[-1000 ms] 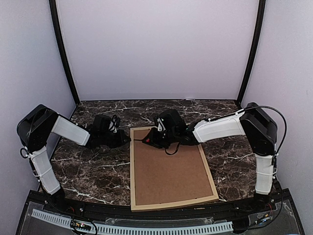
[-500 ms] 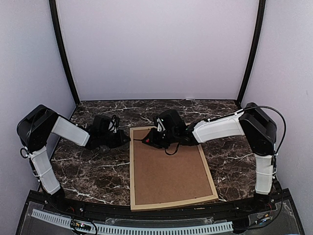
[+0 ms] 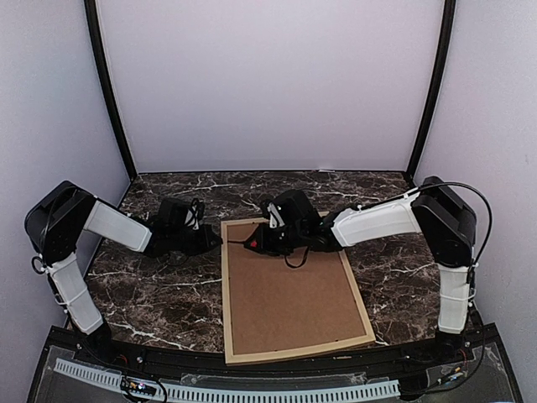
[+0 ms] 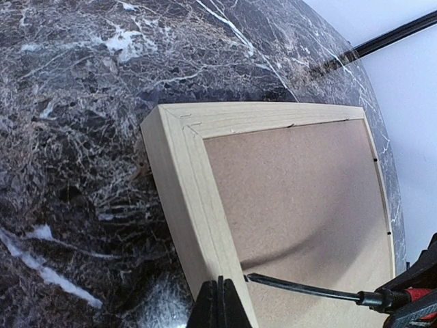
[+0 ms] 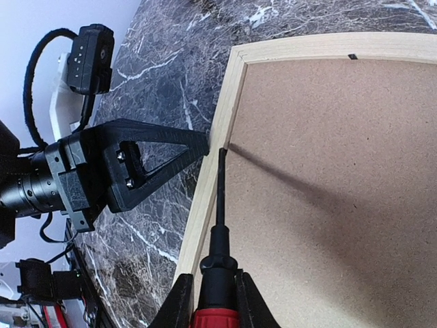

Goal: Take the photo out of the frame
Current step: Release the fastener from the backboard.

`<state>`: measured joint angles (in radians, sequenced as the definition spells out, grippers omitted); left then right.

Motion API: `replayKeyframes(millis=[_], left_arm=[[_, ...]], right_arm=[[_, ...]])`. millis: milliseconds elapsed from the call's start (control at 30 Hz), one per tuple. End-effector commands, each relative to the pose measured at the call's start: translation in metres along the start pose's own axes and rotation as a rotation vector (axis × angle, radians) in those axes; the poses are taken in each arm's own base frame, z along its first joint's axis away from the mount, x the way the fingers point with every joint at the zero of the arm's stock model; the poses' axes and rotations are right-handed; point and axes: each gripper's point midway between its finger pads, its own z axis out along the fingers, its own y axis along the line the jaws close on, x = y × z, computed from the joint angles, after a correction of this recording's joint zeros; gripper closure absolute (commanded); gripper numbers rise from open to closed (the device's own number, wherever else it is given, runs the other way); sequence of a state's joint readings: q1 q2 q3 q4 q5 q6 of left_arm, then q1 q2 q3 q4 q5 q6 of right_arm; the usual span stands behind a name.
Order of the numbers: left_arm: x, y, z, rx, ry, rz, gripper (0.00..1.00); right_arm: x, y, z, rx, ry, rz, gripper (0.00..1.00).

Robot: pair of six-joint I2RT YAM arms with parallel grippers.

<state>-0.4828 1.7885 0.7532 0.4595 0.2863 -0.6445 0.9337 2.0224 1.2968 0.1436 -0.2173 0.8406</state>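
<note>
The frame (image 4: 188, 184) lies face down on the marble table (image 3: 151, 294), its brown backing board (image 3: 289, 294) uppermost and covering the photo, which no view shows. The left gripper (image 4: 220, 304), fingers pressed together and empty, touches the frame's left outer edge. The right gripper (image 5: 215, 301) clamps a red-handled screwdriver (image 5: 220, 205); its tip is at the seam between board and moulding, just opposite the left fingers

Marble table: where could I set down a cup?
The dark marble table is bare between the back wall and the light wooden frame, and near-left of it. Crowded: its far-left corner, where left hand, right hand and red-handled screwdriver meet.
</note>
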Motion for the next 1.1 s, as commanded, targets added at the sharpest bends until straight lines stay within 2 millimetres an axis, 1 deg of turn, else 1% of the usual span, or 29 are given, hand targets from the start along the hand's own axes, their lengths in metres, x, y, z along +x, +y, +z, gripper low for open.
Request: replayKeyframes(millis=[0,167,300,333,400,500,567,600,667,700,733,767,867,933,967,1067], left_arm=[[0.046,-0.013,-0.005,0.025,0.150,0.037,1.00],[0.040,-0.014,-0.017,0.004,0.115,0.050,1.00],[0.036,-0.014,-0.027,-0.005,0.087,0.060,0.99],[0.038,-0.012,-0.029,-0.012,0.086,0.061,0.99],[0.034,-0.016,-0.039,-0.008,0.063,0.068,0.99],[0.034,-0.014,-0.050,-0.022,0.047,0.071,0.96],[0.035,-0.016,-0.060,-0.023,0.036,0.080,0.94],[0.033,-0.019,-0.066,-0.016,0.024,0.087,0.90],[0.035,-0.018,-0.075,-0.030,0.022,0.092,0.86],[0.038,-0.013,-0.079,-0.057,0.034,0.084,0.84],[0.036,-0.015,-0.085,-0.056,0.022,0.084,0.83],[0.038,-0.013,-0.092,-0.072,0.023,0.071,0.82],[0.040,-0.014,-0.106,-0.081,0.017,0.031,0.76],[0.039,-0.019,-0.118,-0.063,0.002,0.009,0.72],[0.041,-0.022,-0.127,-0.058,0.000,-0.004,0.68],[0.040,-0.031,-0.145,-0.029,-0.015,0.007,0.62]], right_arm=[[0.027,0.120,-0.037,-0.405,0.059,-0.215,1.00],[0.024,0.111,-0.047,-0.358,0.029,-0.228,1.00],[0.024,0.098,-0.054,-0.319,0.011,-0.219,1.00],[0.024,0.094,-0.057,-0.309,0.007,-0.216,1.00],[0.026,0.090,-0.061,-0.299,0.002,-0.215,1.00],[0.026,0.087,-0.071,-0.284,-0.013,-0.225,1.00],[0.026,0.085,-0.077,-0.265,-0.020,-0.237,1.00],[0.025,0.083,-0.080,-0.250,-0.024,-0.246,1.00],[0.021,0.081,-0.089,-0.216,-0.047,-0.267,1.00],[0.019,0.079,-0.093,-0.200,-0.058,-0.273,1.00],[0.017,0.079,-0.096,-0.190,-0.070,-0.281,1.00],[0.015,0.078,-0.099,-0.179,-0.080,-0.287,1.00],[0.012,0.076,-0.101,-0.156,-0.103,-0.301,1.00],[0.011,0.078,-0.101,-0.149,-0.111,-0.312,1.00],[0.010,0.078,-0.101,-0.143,-0.113,-0.319,1.00],[0.007,0.085,-0.103,-0.126,-0.118,-0.355,1.00]])
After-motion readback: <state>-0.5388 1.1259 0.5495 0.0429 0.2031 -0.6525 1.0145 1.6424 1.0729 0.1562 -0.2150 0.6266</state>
